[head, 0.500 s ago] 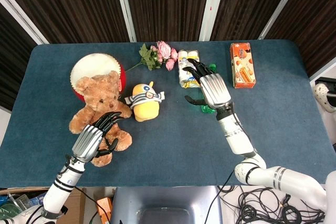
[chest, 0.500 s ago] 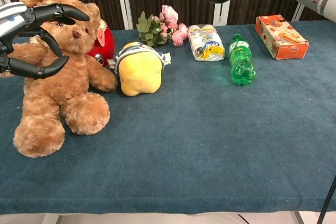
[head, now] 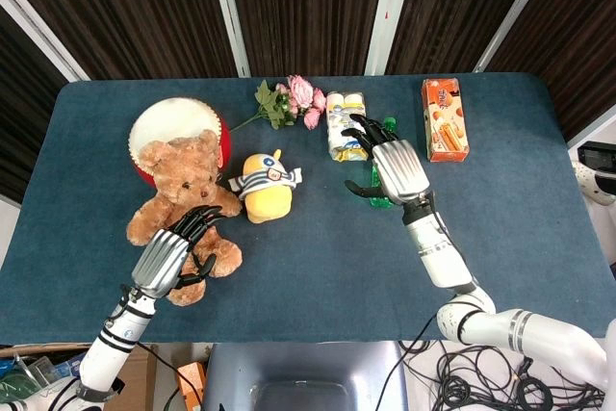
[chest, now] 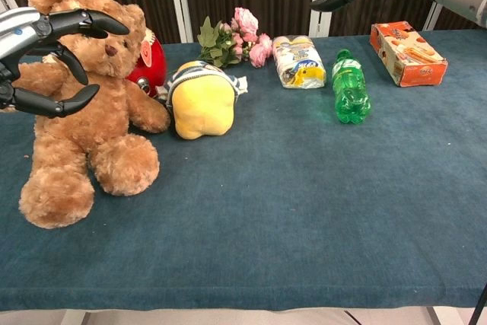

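Left hand [head: 171, 255] hovers spread and empty over the teddy bear [chest: 84, 104]; right hand [head: 393, 168], fingers apart (nothing held), hangs above the green bottle [chest: 350, 89], well right of the bear.

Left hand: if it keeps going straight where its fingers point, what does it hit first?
Probably the teddy bear: the left hand hovers open right at its torso, fingers aimed at it. Depth is unclear, though.
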`<state>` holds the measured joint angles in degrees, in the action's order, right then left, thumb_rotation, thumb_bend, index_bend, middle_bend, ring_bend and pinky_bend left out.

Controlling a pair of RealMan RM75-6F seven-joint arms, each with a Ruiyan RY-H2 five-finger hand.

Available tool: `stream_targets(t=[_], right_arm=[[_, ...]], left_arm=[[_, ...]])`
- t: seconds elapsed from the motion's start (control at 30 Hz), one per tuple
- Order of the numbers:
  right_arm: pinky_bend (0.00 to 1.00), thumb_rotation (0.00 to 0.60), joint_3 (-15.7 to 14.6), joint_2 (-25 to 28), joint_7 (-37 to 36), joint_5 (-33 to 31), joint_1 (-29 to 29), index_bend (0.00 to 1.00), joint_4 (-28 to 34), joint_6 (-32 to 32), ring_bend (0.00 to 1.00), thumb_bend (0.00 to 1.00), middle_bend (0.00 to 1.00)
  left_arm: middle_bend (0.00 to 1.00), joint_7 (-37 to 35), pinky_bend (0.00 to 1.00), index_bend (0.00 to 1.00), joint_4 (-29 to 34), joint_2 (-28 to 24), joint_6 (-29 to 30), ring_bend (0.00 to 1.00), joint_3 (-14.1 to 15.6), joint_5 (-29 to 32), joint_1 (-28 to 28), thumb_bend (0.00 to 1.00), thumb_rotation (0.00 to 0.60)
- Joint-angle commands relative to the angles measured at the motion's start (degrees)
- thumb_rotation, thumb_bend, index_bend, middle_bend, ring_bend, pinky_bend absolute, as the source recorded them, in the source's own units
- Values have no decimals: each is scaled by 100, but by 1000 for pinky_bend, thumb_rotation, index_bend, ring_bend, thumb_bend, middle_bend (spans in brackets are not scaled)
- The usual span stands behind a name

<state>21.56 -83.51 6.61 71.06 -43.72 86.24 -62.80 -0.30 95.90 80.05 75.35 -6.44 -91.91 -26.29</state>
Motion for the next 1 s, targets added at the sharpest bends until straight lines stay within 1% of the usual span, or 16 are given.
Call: stream_targets(t=[0.03,0.2,0.3,0.37,0.47,0.5,0.6,0.67,0.7,0.8,0.93,1.0], right_arm=[[330,600,-178,179,-133,226,178,272,186,-179,127,115,106],[329,600,-487,601,-142,411,564,273,720,-413,127,116,107],[289,600,-831,1016,-99,614,920,272,1198,-579,127,116,108],[254,600,-1274,1428,46,896,1343,271,1685,-831,127,116,108],[251,600,-1819,1876,301,1374,1818,273,2054,-1168,127,116,108],[251,600,-1966,1983,400,1512,1962,274,2085,-1292,127,116,108],[251,600,-2336,2186,727,1877,2435,277,2004,-1782,127,115,108],[251,600,-2507,2227,886,2023,2786,278,1838,-2176,127,116,108],[251,600,-2559,2213,892,2057,2974,278,1713,-2398,127,116,108],[251,600,-2615,2109,683,2039,3373,287,1328,-2847,127,116,108],[251,600,-2618,2001,72,1950,3699,300,914,-3112,127,116,108],[252,600,-2606,1978,-105,1961,3759,302,852,-3138,127,116,108]], left_arm=[[158,230,422,230,-8,-32,150,132,10,2,83,448,600],[148,818,413,263,19,-106,516,131,47,77,352,448,600],[144,966,411,285,53,-235,690,128,98,149,530,448,600],[143,959,411,295,98,-407,811,128,174,182,685,448,600],[142,931,410,305,127,-540,937,127,231,196,828,449,600],[142,930,410,307,135,-570,969,127,240,212,867,449,600],[141,1008,410,313,182,-636,1047,127,263,288,982,448,600],[142,1201,408,334,209,-661,1052,127,263,407,1049,434,600],[142,1355,392,352,253,-689,1022,127,266,510,1082,419,600],[115,1688,315,381,428,-676,988,101,181,887,1160,373,600],[29,1806,281,373,500,-493,954,25,-22,1405,1200,339,600],[6,1820,275,363,495,-451,878,11,-88,1583,1183,322,600]])
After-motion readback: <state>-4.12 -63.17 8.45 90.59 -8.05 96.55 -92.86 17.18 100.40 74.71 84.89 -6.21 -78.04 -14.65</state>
